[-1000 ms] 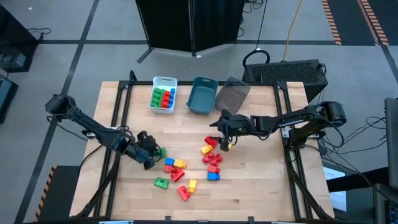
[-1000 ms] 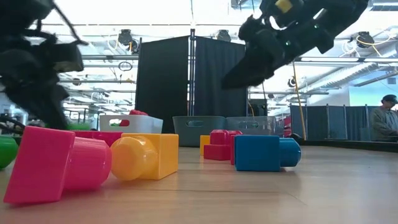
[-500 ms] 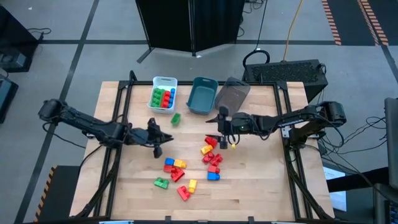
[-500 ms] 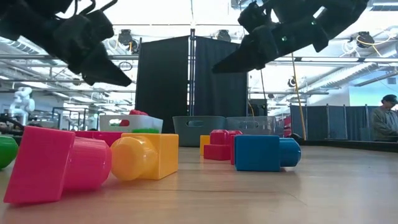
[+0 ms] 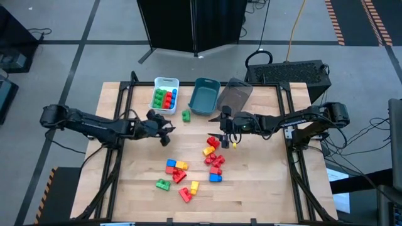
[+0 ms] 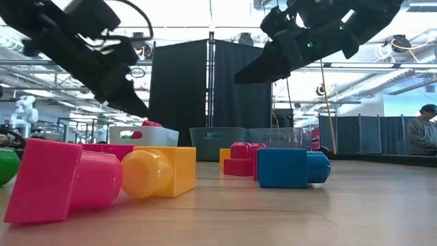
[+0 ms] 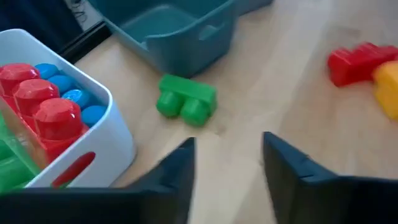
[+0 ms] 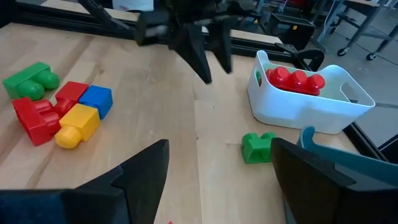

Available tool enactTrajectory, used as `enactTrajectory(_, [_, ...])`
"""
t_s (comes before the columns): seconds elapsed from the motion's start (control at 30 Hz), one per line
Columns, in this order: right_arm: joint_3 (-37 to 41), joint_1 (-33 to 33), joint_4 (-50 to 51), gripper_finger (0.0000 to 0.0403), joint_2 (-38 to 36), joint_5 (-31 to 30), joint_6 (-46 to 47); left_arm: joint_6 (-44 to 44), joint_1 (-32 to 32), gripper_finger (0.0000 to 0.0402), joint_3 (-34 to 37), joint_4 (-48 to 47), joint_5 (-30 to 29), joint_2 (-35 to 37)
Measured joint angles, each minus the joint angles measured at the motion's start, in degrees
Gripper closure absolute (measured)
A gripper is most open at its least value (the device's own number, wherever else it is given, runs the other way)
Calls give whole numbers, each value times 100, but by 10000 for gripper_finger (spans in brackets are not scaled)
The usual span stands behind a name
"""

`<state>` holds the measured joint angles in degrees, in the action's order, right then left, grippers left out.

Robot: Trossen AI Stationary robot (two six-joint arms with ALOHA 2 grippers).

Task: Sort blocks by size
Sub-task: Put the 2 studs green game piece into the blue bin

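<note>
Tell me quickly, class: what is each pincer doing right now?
Left pincer: open, holding nothing; a green block lies on the table ahead of it.
Right pincer: open, holding nothing.

robot lab: curtained bays (image 6: pixel 212 96), ceiling trusses (image 6: pixel 382 85)

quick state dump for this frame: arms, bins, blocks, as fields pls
left gripper: open, empty, beside the white bin
right gripper: open, empty, above the table near the red and yellow blocks
white bin: holds red, green and blue blocks
teal bin: nothing visible inside
grey bin: tilted against the teal bin, contents unclear
green block: lying loose on the table between the white bin and the teal bin, in neither
loose blocks: scattered mid-table, unsorted
</note>
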<state>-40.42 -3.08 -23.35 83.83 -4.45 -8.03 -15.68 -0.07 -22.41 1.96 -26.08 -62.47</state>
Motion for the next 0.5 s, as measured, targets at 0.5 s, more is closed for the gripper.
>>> enactTrajectory(0.5, [0,-66,380,136,-4,-51,296,-638,1006,96,-428,2020,138,-2267])
